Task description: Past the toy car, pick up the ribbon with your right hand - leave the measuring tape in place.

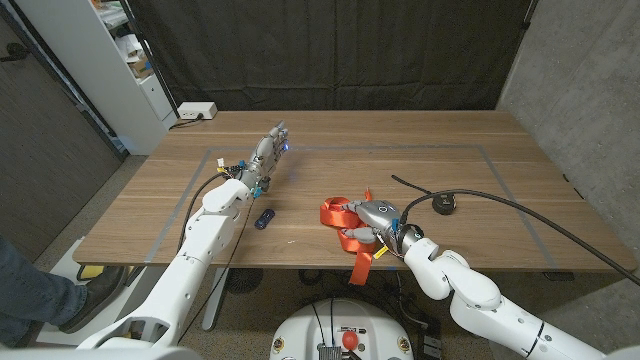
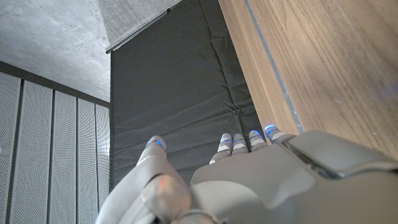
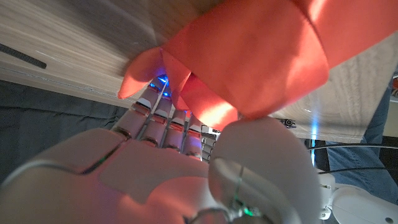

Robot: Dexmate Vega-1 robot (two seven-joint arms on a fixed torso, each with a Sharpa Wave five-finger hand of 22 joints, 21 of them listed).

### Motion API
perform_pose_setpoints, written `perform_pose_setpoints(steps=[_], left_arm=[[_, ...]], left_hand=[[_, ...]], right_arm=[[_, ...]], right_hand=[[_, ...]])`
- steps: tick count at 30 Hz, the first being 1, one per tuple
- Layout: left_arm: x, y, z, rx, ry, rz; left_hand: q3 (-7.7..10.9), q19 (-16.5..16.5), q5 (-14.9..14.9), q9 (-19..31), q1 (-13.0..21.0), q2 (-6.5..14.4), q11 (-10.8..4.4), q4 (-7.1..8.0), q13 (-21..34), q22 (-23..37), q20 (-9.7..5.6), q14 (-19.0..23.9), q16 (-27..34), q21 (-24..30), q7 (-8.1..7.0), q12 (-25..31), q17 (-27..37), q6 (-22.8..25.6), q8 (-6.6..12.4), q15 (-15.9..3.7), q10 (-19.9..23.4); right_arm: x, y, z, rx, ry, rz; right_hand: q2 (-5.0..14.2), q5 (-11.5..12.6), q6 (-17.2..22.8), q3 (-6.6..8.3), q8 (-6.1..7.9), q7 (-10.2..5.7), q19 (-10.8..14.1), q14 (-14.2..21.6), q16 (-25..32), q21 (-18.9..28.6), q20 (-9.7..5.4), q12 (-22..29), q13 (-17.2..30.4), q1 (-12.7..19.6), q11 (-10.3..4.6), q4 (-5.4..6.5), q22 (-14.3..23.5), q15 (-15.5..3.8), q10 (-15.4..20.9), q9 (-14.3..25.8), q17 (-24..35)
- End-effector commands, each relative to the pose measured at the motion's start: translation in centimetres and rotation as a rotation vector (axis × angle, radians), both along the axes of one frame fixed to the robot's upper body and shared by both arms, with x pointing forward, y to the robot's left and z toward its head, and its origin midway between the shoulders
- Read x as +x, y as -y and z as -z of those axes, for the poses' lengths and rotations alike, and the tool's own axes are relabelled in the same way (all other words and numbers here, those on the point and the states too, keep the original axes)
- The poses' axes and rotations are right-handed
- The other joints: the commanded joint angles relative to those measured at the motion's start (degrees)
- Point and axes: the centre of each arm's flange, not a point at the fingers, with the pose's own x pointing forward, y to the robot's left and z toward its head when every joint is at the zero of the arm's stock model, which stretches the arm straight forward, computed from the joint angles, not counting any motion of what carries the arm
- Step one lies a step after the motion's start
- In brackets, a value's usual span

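An orange-red ribbon (image 1: 338, 214) lies bunched near the table's front edge, and one tail (image 1: 360, 268) hangs down past that edge. My right hand (image 1: 379, 218) is on the ribbon's right part. In the right wrist view its fingers (image 3: 163, 119) and thumb are still part open at a fold of the ribbon (image 3: 249, 56). A small dark blue toy car (image 1: 264, 217) stands left of the ribbon. A black round measuring tape (image 1: 443, 205) sits on the table to the right of my right hand, apart from it. My left hand (image 1: 268, 153) reaches out over the table's left middle with straight fingers, holding nothing.
A black cable (image 1: 520, 215) runs from my right wrist past the measuring tape and off to the right. Grey tape lines (image 1: 350, 148) mark a rectangle on the wooden table. A white power strip (image 1: 196, 111) lies at the far left corner. A person's leg (image 1: 30, 290) shows at the lower left.
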Motion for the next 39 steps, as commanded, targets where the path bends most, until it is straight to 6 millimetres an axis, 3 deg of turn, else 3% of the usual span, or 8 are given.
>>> perform_pose_setpoints(steps=[1, 5, 13, 18, 31, 39], left_arm=[[0.5, 0.2, -0.1, 0.001, -0.005, 0.003], [0.6, 0.2, -0.2, -0.001, -0.004, 0.001], [0.7, 0.0, -0.4, -0.013, -0.003, 0.005], [0.7, 0.0, -0.4, -0.014, -0.005, 0.005], [0.6, 0.0, -0.2, -0.016, -0.005, 0.007], [0.5, 0.3, 0.0, -0.019, -0.007, 0.015]], left_hand=[[0.00, -5.03, -0.19, 0.28, 0.02, 0.50, -0.35, -0.39, 0.11, 0.17, 0.57, -1.28, 0.37, 0.36, 0.23, 0.24, 0.31, 0.33, 0.51, 0.47, 0.02], [-0.01, -5.02, -0.19, 0.28, 0.01, 0.53, -0.21, -0.41, 0.11, 0.18, 0.60, -1.29, 0.37, 0.37, 0.21, 0.26, 0.32, 0.37, 0.50, 0.46, 0.07], [-0.03, -5.08, -0.21, 0.29, -0.03, 0.58, -0.27, -0.46, 0.12, 0.18, 0.78, -1.27, 0.37, 0.36, 0.20, 0.25, 0.32, 0.42, 0.48, 0.46, 0.06], [-0.04, -5.11, -0.21, 0.29, -0.05, 0.60, -0.24, -0.49, 0.12, 0.18, 0.82, -1.22, 0.38, 0.35, 0.20, 0.24, 0.33, 0.40, 0.45, 0.58, 0.05], [-0.08, -5.14, -0.23, 0.30, -0.11, 0.66, -0.32, -0.56, 0.13, 0.19, 0.84, -1.21, 0.37, 0.36, 0.27, 0.24, 0.33, 0.49, 0.43, 0.59, 0.08], [-0.09, -5.13, -0.23, 0.31, -0.14, 0.69, -0.36, -0.61, 0.14, 0.19, 0.88, -1.19, 0.37, 0.37, 0.22, 0.25, 0.34, 0.55, 0.42, 0.55, 0.11]], right_arm=[[0.5, 0.0, -0.2, 0.017, 0.017, 0.001], [0.8, 0.0, -0.2, 0.017, 0.014, 0.002], [1.2, 0.1, -0.4, 0.030, 0.031, -0.012], [1.3, 0.0, -0.4, 0.040, 0.042, -0.028], [2.1, -0.1, 0.4, 0.010, 0.050, -0.014], [2.7, 0.3, 0.9, 0.002, 0.059, -0.011]], right_hand=[[0.60, -0.47, 4.15, -0.58, 1.41, -1.04, 6.39, 4.58, 2.50, 1.64, -2.29, 1.32, 0.56, 1.22, -1.46, 0.17, 1.28, -2.99, 3.93, 0.28, 1.69], [0.79, -0.72, 7.23, -0.84, 2.21, -1.45, 9.10, 7.58, 3.81, 3.04, -3.52, 2.28, 0.84, 1.89, -2.46, 0.19, 1.46, -4.20, 6.66, 0.31, 2.57], [1.18, -0.84, 9.81, -0.66, 2.72, -2.08, 10.36, 9.40, 4.28, 3.96, -4.23, 3.06, 1.09, 3.21, -2.96, -0.09, 1.62, -4.90, 8.72, 0.32, 3.24], [1.50, -1.02, 10.58, -0.58, 2.66, -2.06, 11.04, 9.41, 5.04, 4.56, -5.11, 3.19, 1.27, 5.26, -2.31, -0.73, 1.74, -5.59, 9.13, 0.32, 4.55], [2.57, -1.64, 14.48, -0.52, 3.34, -2.78, 13.08, 12.71, 8.02, 6.94, -6.81, 4.38, 1.70, 9.46, -3.27, -1.17, 2.86, -7.94, 12.62, 0.37, 7.64], [3.11, -2.12, 17.70, -0.37, 3.97, -2.76, 14.40, 16.04, 9.33, 9.11, -8.04, 5.78, 1.92, 12.01, -3.55, -1.11, 4.01, -9.52, 16.94, 0.43, 8.97]])
